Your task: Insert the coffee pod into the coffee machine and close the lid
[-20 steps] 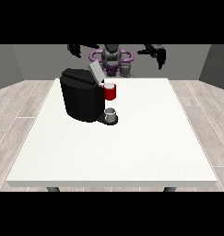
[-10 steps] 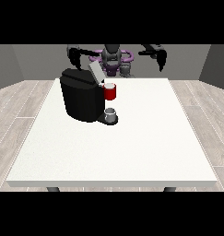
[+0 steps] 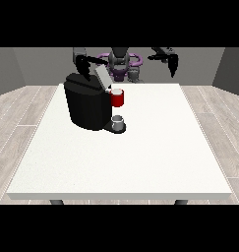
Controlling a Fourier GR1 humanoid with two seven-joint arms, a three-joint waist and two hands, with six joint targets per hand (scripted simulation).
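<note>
The black coffee machine (image 3: 87, 106) stands on the white table (image 3: 140, 147), left of the middle. Its grey lid (image 3: 102, 77) is tilted up and open. A red pod holder (image 3: 117, 98) juts from the machine's front; its top looks pale, and I cannot tell whether a pod sits in it. Below it a small grey cup (image 3: 118, 121) rests on the machine's base. The hand at the view's left (image 3: 82, 66) hangs just above the machine's back, left of the lid. The hand at the view's right (image 3: 172, 63) hangs over the table's far edge, its fingers straight and pointing down, holding nothing.
The robot's torso (image 3: 122, 64) stands behind the table's far edge. The table's white top stretches wide in front of the machine and to its right. A wooden floor (image 3: 22, 113) surrounds the table.
The hand at the view's left has come down towards the machine's top beside the lid. The hand at the view's right has dropped a little. The lid, holder and cup are where they were.
</note>
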